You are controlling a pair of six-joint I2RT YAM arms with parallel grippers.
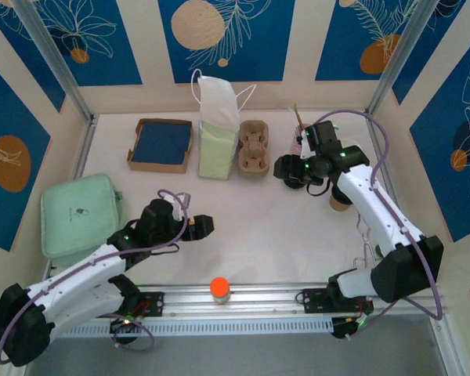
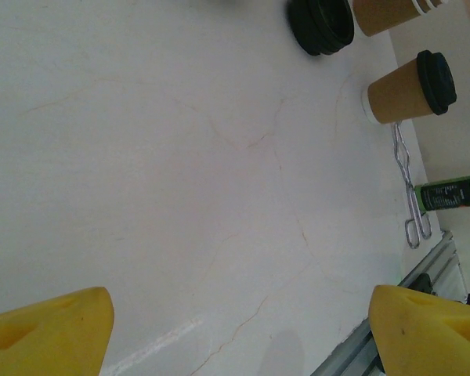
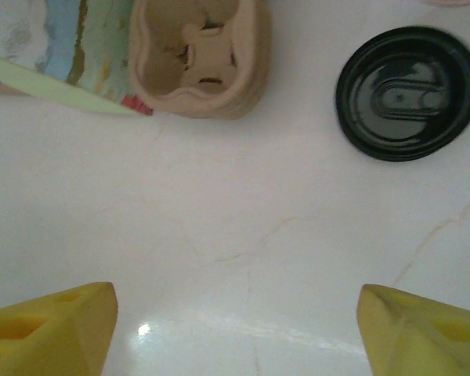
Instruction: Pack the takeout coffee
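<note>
Logged left gripper (image 1: 194, 222) over the near-left part of the table (image 1: 251, 235), jaws spread wide, bare tabletop between the yellow fingertips (image 2: 55, 329), nothing held. Logged right gripper (image 1: 287, 169) over the far-right part, jaws also wide and empty, yellow pads (image 3: 51, 325) well apart. Found cup carrier (image 3: 200, 55) empty on the table at the far side, just right of the pale green paper bag (image 1: 218, 141); touching or not, cannot tell. Noted something white and handled, upright at the green bag's top; part of that bag, or inside or behind it, cannot tell. Found loose black lid (image 3: 407, 92) flat on the table right of the carrier, apart from it. From the left wrist view, recorded lidded coffee cup (image 2: 407, 90) near the right wall with its black lid on, and second brown cup (image 2: 388, 12), cut off by the frame edge, white rim showing, just beside the loose lid. Noted metal tongs (image 2: 407, 184) lying near the lidded cup, with a green tube (image 2: 453, 194) across their far end. Also on the table: shallow cardboard box (image 1: 160, 145) with blue inside at far left, mint pouch (image 1: 78, 215) at left. Spotted orange-capped bottle (image 1: 219, 290) at the near rail.
</note>
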